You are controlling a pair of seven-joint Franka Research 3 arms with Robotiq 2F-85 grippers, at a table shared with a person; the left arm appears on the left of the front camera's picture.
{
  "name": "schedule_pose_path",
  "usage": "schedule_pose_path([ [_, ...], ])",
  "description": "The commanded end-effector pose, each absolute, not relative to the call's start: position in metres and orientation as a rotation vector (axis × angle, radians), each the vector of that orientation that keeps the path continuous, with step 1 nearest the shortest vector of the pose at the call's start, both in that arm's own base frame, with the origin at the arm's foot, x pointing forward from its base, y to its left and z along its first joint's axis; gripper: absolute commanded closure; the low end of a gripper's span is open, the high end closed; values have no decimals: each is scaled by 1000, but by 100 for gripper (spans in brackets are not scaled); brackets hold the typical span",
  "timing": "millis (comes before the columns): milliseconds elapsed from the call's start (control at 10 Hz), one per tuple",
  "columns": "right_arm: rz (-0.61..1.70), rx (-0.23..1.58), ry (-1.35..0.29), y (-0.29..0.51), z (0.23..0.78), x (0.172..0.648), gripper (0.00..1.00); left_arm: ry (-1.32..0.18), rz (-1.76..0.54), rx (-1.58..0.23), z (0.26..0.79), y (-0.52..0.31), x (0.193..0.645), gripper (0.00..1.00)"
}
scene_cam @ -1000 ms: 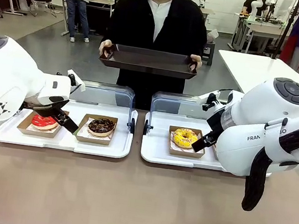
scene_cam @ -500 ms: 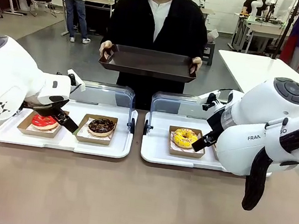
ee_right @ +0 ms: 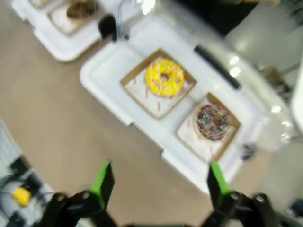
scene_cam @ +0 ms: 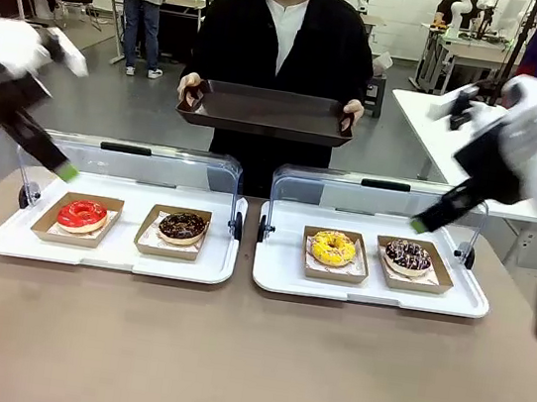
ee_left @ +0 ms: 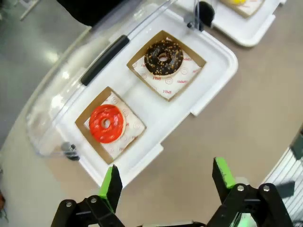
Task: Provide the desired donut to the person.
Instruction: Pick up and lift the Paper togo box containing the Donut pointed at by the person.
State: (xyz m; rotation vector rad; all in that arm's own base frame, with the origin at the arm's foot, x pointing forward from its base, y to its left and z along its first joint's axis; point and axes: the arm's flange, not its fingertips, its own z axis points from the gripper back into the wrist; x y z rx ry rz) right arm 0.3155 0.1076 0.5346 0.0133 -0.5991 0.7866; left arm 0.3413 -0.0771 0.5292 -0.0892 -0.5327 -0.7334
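Observation:
Four donuts lie in card boxes on two white trays: a red one (scene_cam: pixel 81 215) (ee_left: pixel 106 123), a chocolate one (scene_cam: pixel 182 226) (ee_left: pixel 163 57), a yellow one (scene_cam: pixel 332 247) (ee_right: pixel 164 77) and a dark sprinkled one (scene_cam: pixel 408 255) (ee_right: pixel 212 121). The person (scene_cam: pixel 282 33) stands at the far side and holds out a dark tray (scene_cam: pixel 266 111) with both hands. My left gripper (scene_cam: pixel 65 170) (ee_left: pixel 166 172) hangs open, high above the left tray's near edge. High over the right tray, my right gripper (scene_cam: pixel 419 223) (ee_right: pixel 159 177) is open too. Neither holds anything.
The left white tray (scene_cam: pixel 111 254) and the right white tray (scene_cam: pixel 366 293) sit side by side, each with a clear lid (scene_cam: pixel 134 164) standing open behind it. Bare brown tabletop (scene_cam: pixel 246 358) runs along the near side. Other people and tables stand far behind.
Both arms have risen up and outward from just above the trays. The dark sprinkled donut, hidden by the right arm before, now shows.

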Motion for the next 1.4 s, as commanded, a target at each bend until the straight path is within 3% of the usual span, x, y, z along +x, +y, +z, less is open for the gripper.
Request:
schedule_pose_path([
  [0, 787, 28, -588, 79, 578, 277, 0, -536, -766, -144, 572, -49, 339, 0],
  [200, 646, -6, -568, 71, 591, 284, 0, -609, -734, -115, 598, -45, 336, 0],
  [300, 779, 36, -607, 76, 585, 267, 0, -553, -749, -121, 584, -44, 326, 0],
  [800, 760, 30, -594, 74, 595, 266, 0, -545, -742, -119, 585, -45, 326, 0],
  [900, 844, 52, -546, 48, 612, 281, 0, -452, -909, -308, 594, -17, 354, 0],
  [1000, 883, 225, -526, 16, 632, 297, 0, -454, -946, -423, 609, 5, 374, 0],
  [1300, 950, 550, -653, -71, 703, 330, 0, -618, -1034, -653, 660, 66, 419, 0],
])
